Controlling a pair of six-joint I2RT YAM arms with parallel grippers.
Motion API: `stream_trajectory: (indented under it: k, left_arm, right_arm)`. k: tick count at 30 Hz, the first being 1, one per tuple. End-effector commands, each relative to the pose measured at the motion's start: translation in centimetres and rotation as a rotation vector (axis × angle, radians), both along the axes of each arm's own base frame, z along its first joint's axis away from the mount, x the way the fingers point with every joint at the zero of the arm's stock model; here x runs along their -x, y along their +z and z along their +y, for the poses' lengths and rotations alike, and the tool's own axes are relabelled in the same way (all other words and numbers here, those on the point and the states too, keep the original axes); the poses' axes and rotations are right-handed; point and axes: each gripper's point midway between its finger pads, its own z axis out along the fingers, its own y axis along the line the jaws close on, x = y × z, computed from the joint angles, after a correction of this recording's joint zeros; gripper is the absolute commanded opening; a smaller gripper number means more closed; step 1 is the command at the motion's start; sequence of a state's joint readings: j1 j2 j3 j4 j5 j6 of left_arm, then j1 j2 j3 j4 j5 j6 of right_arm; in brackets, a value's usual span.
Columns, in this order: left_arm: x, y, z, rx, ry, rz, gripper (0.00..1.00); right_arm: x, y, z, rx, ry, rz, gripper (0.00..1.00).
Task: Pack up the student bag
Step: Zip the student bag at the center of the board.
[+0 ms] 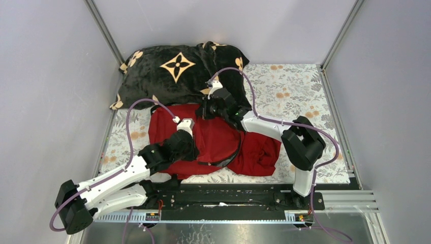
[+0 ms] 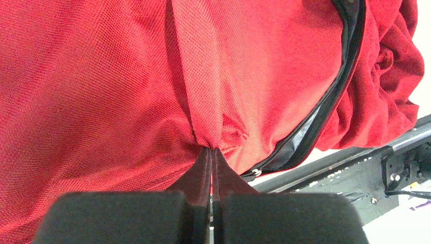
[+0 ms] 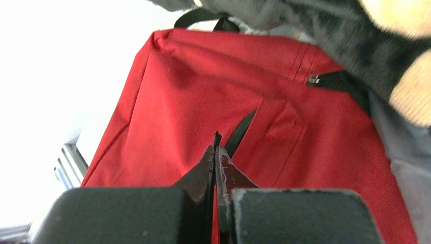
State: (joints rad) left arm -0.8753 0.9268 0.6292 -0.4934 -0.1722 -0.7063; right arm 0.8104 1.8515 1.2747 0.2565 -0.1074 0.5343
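Note:
The student bag (image 1: 213, 138), a red backpack with black zipper lines, lies flat in the middle of the table. My left gripper (image 1: 192, 147) rests on its near left part. In the left wrist view it (image 2: 212, 148) is shut on a pinched fold of the bag's red fabric (image 2: 101, 76), next to an open zipper (image 2: 305, 137) showing dark lining. My right gripper (image 1: 207, 113) is at the bag's far edge. In the right wrist view it (image 3: 217, 140) is shut on nothing, next to a thin black strip of the bag (image 3: 178, 91).
A black plush blanket with tan flowers (image 1: 178, 71) lies behind the bag and overhangs it (image 3: 356, 35). A dark-red plain cloth (image 1: 262, 152) lies bunched against the bag's right side (image 2: 391, 86). The black mounting rail (image 1: 228, 195) runs along the near edge.

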Motion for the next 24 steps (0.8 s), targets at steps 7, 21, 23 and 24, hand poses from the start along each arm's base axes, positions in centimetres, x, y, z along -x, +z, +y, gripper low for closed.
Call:
stream_trajectory:
  k: [7, 21, 23, 24]
  left_arm:
    - [3.9, -0.9, -0.2, 0.076, -0.046, 0.145, 0.0]
    - [4.6, -2.0, -0.6, 0.093, -0.065, 0.172, 0.0]
    - [4.7, -2.6, -0.8, 0.097, -0.067, 0.188, 0.0]
    - [4.9, -2.8, -0.9, 0.094, -0.073, 0.199, 0.0]
  right_arm:
    - [-8.0, 4.5, 0.8, -0.038, -0.163, -0.172, 0.0]
    - [-12.5, 1.1, 1.2, 0.07, -0.276, -0.168, 0.0]
    - [-12.5, 2.6, 1.5, 0.062, -0.256, -0.178, 0.0]
    - [-12.2, 3.5, 1.7, 0.051, -0.24, -0.185, 0.0]
